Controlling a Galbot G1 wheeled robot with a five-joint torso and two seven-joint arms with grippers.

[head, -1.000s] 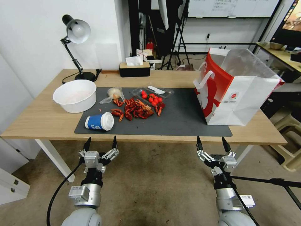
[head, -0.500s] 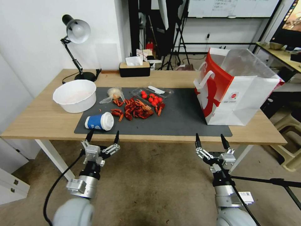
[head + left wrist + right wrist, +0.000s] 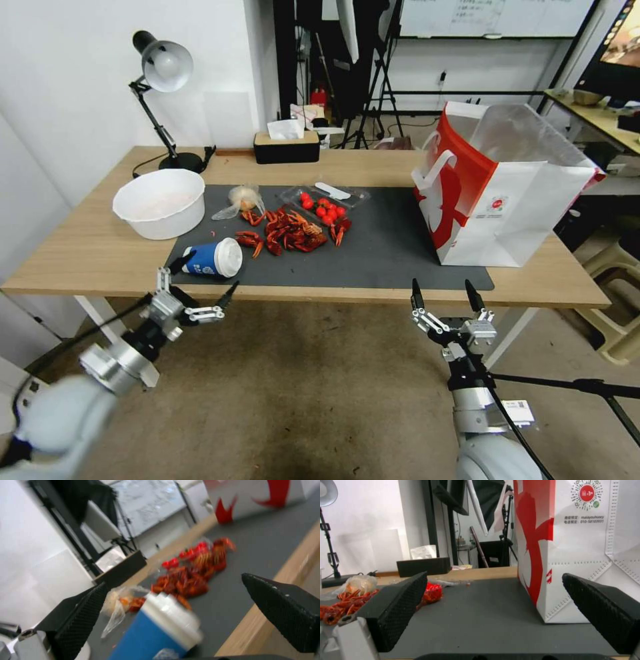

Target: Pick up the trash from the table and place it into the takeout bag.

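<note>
Lying sideways, blue-and-white paper cup

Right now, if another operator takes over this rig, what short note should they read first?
Left tool: open, empty, at the table's near edge, aimed at the blue-and-white paper cup lying on its side on the dark mat.
Right tool: open, empty, before the near edge, facing the takeout bag.
Bag stands upright at the mat's right end.
Crayfish shells, small clear plastic bag and tomato tray lie mid-mat; white bowl to the left.
Done: nothing gripped.
Left: all trash on the table.
</note>
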